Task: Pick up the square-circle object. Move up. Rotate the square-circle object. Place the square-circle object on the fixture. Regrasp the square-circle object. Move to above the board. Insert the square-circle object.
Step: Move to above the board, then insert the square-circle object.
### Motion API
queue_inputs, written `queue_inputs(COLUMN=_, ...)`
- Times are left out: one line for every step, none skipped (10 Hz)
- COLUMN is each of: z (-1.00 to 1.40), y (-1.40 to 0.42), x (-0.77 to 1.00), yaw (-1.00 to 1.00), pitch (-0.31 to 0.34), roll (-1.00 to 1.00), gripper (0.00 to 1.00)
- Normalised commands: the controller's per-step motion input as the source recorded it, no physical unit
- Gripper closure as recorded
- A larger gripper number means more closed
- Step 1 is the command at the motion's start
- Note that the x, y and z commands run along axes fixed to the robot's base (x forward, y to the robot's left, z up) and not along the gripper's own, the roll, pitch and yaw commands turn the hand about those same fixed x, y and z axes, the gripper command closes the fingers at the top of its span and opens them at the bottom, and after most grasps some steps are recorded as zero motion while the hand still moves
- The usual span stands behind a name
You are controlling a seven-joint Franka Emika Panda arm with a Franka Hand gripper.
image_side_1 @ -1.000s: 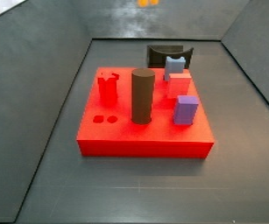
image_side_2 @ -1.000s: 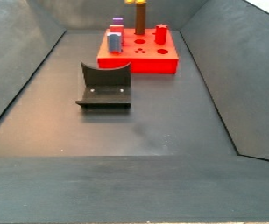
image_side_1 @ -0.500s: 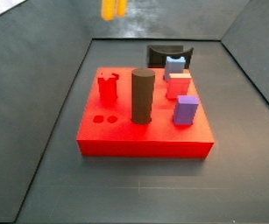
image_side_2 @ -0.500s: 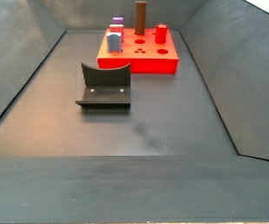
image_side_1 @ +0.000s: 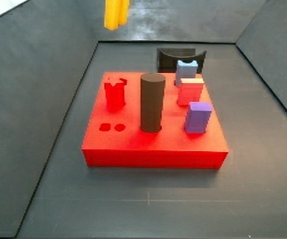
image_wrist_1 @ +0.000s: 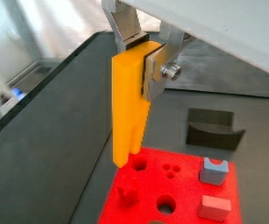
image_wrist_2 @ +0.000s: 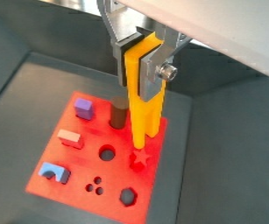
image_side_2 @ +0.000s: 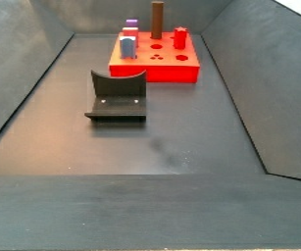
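1 yellow-orange bar, the square-circle object (image_wrist_1: 130,109), hangs lengthwise from the gripper (image_wrist_1: 141,54), whose 2 silver fingers (image_wrist_1: 160,63) are closed on its upper end. Both wrist views show this, with the bar's lower end well above the board (image_wrist_2: 75,175). In a side view only the lower part of the bar (image_side_1: 114,13) shows at the upper edge, high over the far end of the floor, and the gripper itself is cut off. In the side view that looks across the fixture, neither bar nor gripper can be seen.

The board (image_side_1: 154,140) lies flat, carrying a tall dark cylinder (image_side_1: 152,103), a purple block (image_side_1: 199,118), a red peg (image_side_1: 114,95), a pinkish-red block (image_side_1: 191,91) and a blue-grey arched piece (image_side_1: 187,67). Several open holes show in its top in a wrist view, among them 3 small round ones (image_wrist_2: 95,185); their exact shapes are hard to make out.

The fixture (image_side_2: 116,98) stands on the dark floor apart from the board, nothing on it. In a side view the board's pieces partly hide it (image_side_1: 175,56).
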Motion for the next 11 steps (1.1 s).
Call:
queue_inputs(z=0.0, y=0.01, x=-0.04, yaw=1.0, pitch=-0.183, roll=-0.26, gripper=1.0)
queue_inputs(z=0.0, y=0.02, x=-0.06, yaw=1.0, pitch=-0.22, roll=-0.25, gripper=1.0)
queue_inputs(z=0.0, y=0.02, x=-0.07, yaw=1.0, pitch=-0.263, roll=-0.25, gripper=1.0)
queue_inputs(z=-0.01, y=0.03, x=-0.07, yaw=1.0, pitch=-0.333, roll=-0.24, gripper=1.0)
queue_inputs(z=0.0, y=0.02, x=-0.07, yaw=0.76, pitch=-0.299, roll=-0.18, gripper=1.0)
queue_inputs(z=0.0, y=0.02, x=-0.07, yaw=0.58, pitch=-0.256, roll=-0.13, gripper=1.0)
queue_inputs(z=0.0, y=0.01, x=-0.05, yaw=0.3, pitch=-0.168, roll=-0.07, gripper=1.0)
queue_inputs(z=-0.05, y=0.0, x=0.0, yaw=0.0, pitch=-0.03, roll=-0.03, gripper=1.0)
queue_inputs(z=0.0, y=-0.25, x=-0.44, yaw=-0.27, pitch=-0.114, roll=0.09, gripper=1.0)
queue_inputs(z=0.0, y=-0.41, x=-0.37, yaw=-0.38, pitch=-0.061, roll=0.13, gripper=1.0)
queue_inputs(z=0.0, y=-0.22, x=0.0, yaw=-0.84, pitch=-0.009, roll=0.08, gripper=1.0)
